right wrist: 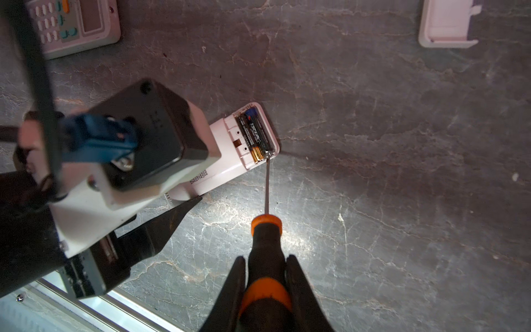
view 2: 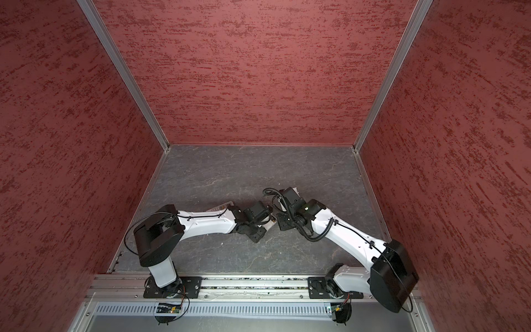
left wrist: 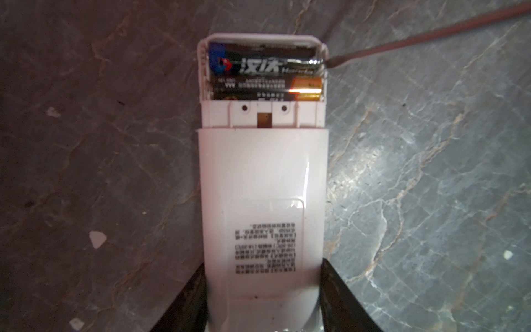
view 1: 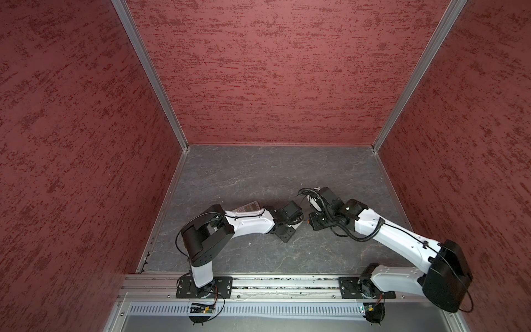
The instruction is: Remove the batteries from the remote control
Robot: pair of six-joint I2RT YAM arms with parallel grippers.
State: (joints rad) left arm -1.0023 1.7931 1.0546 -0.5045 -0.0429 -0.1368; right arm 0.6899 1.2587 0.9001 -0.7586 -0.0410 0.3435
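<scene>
Clamps the white remote control (left wrist: 263,172) by its rounded end with the left gripper (left wrist: 263,276), one finger pressed to each long side. Shows only the fingertips in the left wrist view, the rest cut off at the frame edge.

Lays the remote control back face up on the grey table (left wrist: 431,172). Exposes the batteries (left wrist: 264,74) side by side in the open compartment at its far end, brand name readable but fine print blurred.

Pinches the orange-and-black screwdriver (right wrist: 265,244) by the handle in the right gripper (right wrist: 265,267), blade tip at the metal end of the outer battery, seemingly touching.

Leaves a loose white cover (right wrist: 446,26) and a second remote (right wrist: 74,26) well apart on the table, both cropped by the frame.

In both top views, buries both grippers and the batteries beneath the wrists.
</scene>
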